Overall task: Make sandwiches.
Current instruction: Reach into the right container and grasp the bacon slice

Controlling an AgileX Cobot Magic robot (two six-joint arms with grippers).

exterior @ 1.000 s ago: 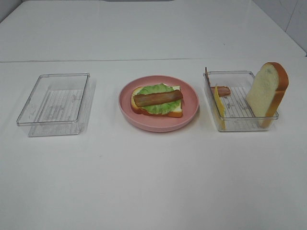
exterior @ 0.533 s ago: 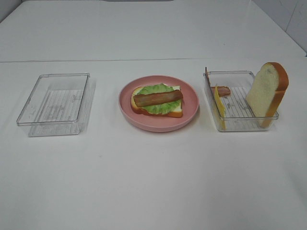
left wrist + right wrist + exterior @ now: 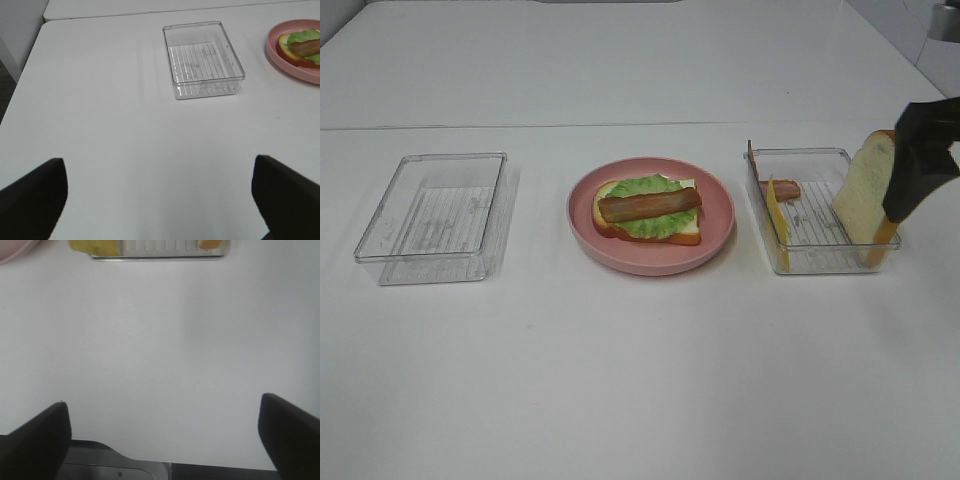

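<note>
The open sandwich [image 3: 648, 209] lies on the pink plate [image 3: 715, 235]: a white bread slice with tan crust, green lettuce and one brown bacon strip on top. It also shows in the left wrist view [image 3: 302, 46]. The right clear tray [image 3: 817, 258] holds a yellow cheese slice [image 3: 777, 222] standing on edge, a bacon piece [image 3: 784, 188] and an upright bread slice [image 3: 865, 195]. My right gripper [image 3: 920, 160] hangs at the tray's right end, partly in front of that bread; the right wrist view shows it [image 3: 162, 405] open and empty. My left gripper [image 3: 157, 170] is open and empty over bare table.
An empty clear tray [image 3: 435, 215] stands left of the plate, also in the left wrist view [image 3: 202, 60]. The right tray's near wall [image 3: 155, 255] sits at the edge of the right wrist view. The white table's left edge [image 3: 30, 55] is near the left arm.
My right gripper has come into the exterior view from the right edge and now covers part of the upright bread slice. The food and the trays have not moved.
</note>
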